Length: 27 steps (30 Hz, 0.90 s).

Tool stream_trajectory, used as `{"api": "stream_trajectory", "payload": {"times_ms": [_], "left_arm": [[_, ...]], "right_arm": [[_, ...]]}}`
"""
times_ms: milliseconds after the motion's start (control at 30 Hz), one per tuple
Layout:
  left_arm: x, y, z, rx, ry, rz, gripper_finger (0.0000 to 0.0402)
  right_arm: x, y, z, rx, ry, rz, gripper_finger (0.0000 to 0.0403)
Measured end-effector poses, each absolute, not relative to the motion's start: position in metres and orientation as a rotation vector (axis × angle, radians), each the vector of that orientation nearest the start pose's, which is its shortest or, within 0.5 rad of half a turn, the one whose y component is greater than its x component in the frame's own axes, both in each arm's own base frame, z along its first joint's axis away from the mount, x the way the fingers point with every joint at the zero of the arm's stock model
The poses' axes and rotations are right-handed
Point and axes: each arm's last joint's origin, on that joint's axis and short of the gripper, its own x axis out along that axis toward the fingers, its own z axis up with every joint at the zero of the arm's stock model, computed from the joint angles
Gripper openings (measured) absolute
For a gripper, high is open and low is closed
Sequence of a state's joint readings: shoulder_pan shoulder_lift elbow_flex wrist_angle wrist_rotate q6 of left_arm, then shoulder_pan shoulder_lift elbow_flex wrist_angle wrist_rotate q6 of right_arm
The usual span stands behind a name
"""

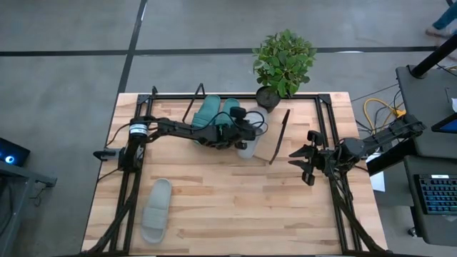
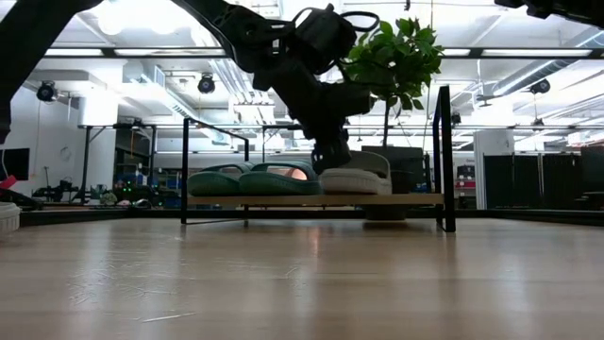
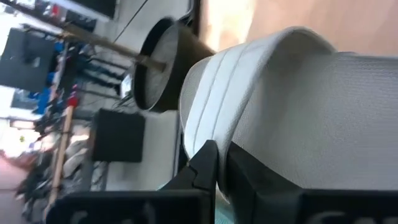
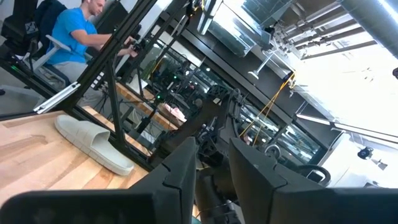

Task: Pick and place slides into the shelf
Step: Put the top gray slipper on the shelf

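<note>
The left tool is reached out over the shelf at the far side of the desk, its fingers drawn fully together. The left wrist view shows the two dark fingers side by side with no gap, lying against the ribbed edge of a light grey slide; the edge of its strap is pinched between them. In the low view this tool comes down from above onto the top of that grey slide, which rests on the shelf board.

Just beside the tool, on the side away from the grey slide, two teal slides lie close together on the same board, their soles flat on it in the low view. Just beyond the tool stands a dark pot with a leafy plant, near the shelf's black end frame.

The second grey slide lies well apart from the left tool, flat on the desk near its front left corner, strap up.

The right tool hangs above the desk's right side, well apart from the shelf, holding nothing. Its fingers stand narrowly apart with a clear gap. Beyond them the right wrist view shows the lone grey slide on the desk, and a person in a blue shirt seated in the room behind.
</note>
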<state>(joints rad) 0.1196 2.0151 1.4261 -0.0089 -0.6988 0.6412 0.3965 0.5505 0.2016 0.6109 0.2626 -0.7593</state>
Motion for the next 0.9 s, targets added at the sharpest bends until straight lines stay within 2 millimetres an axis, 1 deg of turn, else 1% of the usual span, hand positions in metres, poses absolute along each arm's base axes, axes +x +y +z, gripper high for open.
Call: {"api": "stream_trajectory", "payload": {"times_ms": [200, 367, 500, 900], "left_arm": [[0.439, 0.073, 0.206, 0.771, 0.835, 0.637, 0.0002], [0.439, 0.075, 0.208, 0.775, 0.833, 0.69, 0.0001], [0.439, 0.075, 0.208, 0.774, 0.833, 0.689, 0.0001], [0.434, 0.074, 0.196, 0.769, 0.854, 0.652, 0.0]], "right_arm": [[0.13, 0.046, 0.239, -0.669, -0.285, 0.033, 0.0082], [0.13, 0.046, 0.239, -0.67, -0.284, 0.033, 0.0086], [0.13, 0.047, 0.239, -0.67, -0.284, 0.033, 0.0089], [0.13, 0.046, 0.239, -0.67, -0.283, 0.033, 0.008]]}}
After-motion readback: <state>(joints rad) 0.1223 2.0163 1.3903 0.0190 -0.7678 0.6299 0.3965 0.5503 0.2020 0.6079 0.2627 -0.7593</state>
